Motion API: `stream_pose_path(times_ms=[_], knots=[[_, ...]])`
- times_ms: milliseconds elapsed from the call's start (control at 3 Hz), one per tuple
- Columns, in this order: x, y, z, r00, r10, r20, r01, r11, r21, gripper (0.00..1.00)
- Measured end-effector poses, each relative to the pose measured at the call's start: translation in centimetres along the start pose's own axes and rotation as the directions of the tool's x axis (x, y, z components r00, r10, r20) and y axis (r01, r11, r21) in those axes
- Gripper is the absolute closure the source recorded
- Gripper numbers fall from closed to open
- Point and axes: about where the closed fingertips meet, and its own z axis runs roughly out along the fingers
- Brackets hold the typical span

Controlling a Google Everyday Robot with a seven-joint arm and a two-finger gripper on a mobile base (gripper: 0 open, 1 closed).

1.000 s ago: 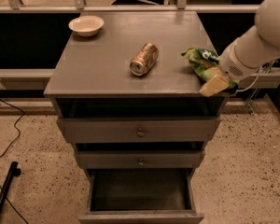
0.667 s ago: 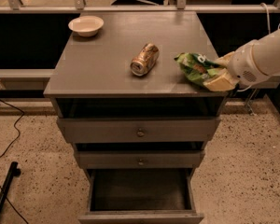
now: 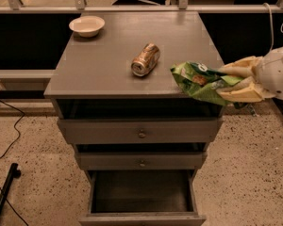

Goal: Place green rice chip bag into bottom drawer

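Note:
The green rice chip bag [image 3: 200,82] is crumpled, bright green with white and orange print. My gripper [image 3: 233,82] is shut on it from the right, its cream fingers [image 3: 239,95] clamped above and below the bag's right end. The bag hangs over the front right corner of the cabinet top [image 3: 104,60], lifted off the surface. The bottom drawer [image 3: 141,194] is pulled open below, a deep dark grey box that looks empty. It lies down and to the left of the bag.
A gold-brown soda can [image 3: 145,59] lies on its side mid-top. A white bowl [image 3: 87,26] sits at the back left corner. Two upper drawers with round knobs [image 3: 141,134] are slightly ajar. Cables lie on the speckled floor at left [image 3: 9,140].
My gripper has closed on the bag and drawn it forward and up off the top's right edge, toward the front right corner. The can and bowl have not moved.

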Motion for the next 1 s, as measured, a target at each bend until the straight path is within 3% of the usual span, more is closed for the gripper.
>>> stream_pose_path(times_ms=[333, 667, 1000], knots=[[0.1, 3.1, -2.0, 0.991, -0.117, 0.063, 0.118, 0.993, -0.012, 1.0], [4.7, 6.1, 0.0, 0.993, -0.106, 0.05, 0.108, 0.9934, -0.038, 1.0], [4.6, 6.2, 0.1, 0.993, -0.107, 0.05, 0.109, 0.9932, -0.041, 1.0]])
